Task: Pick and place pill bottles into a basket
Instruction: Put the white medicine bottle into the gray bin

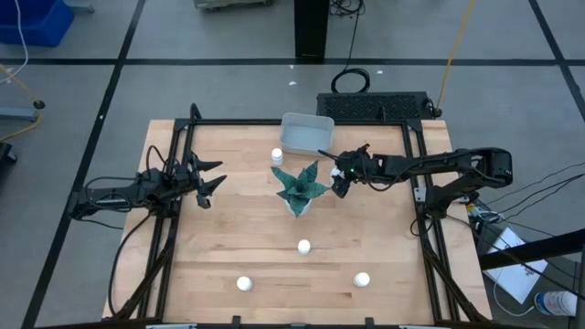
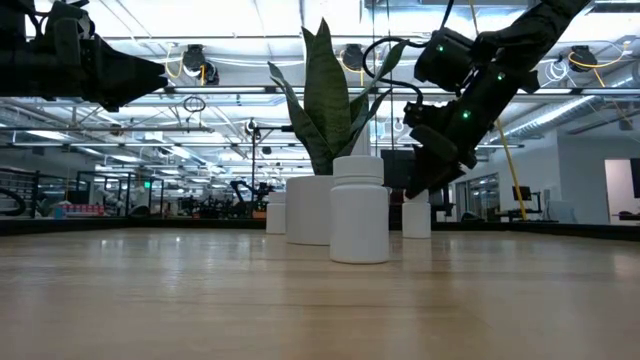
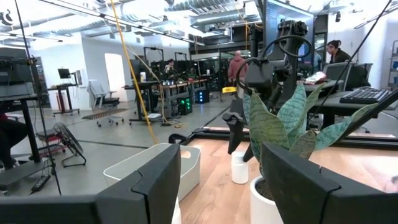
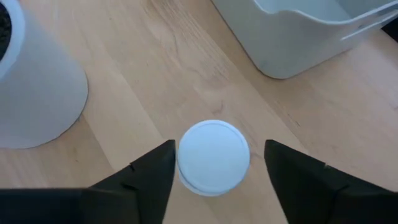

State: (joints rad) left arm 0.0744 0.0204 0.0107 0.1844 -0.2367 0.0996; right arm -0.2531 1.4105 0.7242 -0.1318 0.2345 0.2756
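My right gripper (image 4: 213, 180) slants down over a white pill bottle (image 4: 213, 155) that stands upright on the table between the plant pot (image 4: 37, 93) and the basket (image 4: 298, 31). Its fingers are open, one on each side of the cap. In the high view the gripper (image 1: 340, 185) hides only part of this bottle. Another bottle (image 1: 277, 155) stands near the basket (image 1: 306, 132), and three more (image 1: 303, 246) (image 1: 244, 284) (image 1: 362, 280) stand toward the near edge. My left gripper (image 1: 208, 178) waits open at the table's left. My right gripper comes at the bottle's cap (image 4: 186, 158) slanting from above. One finger (image 4: 158, 168) stands right against the cap's rim, and I cannot tell whether it touches. A strip of table shows between the cap and the other finger (image 4: 286, 171).
A green spiky plant (image 1: 300, 187) in a white pot stands at the table's middle, just left of my right gripper. The nearest bottle (image 2: 359, 210) stands in front of it in the low view. Black frame rails (image 1: 183, 137) run along the table's sides.
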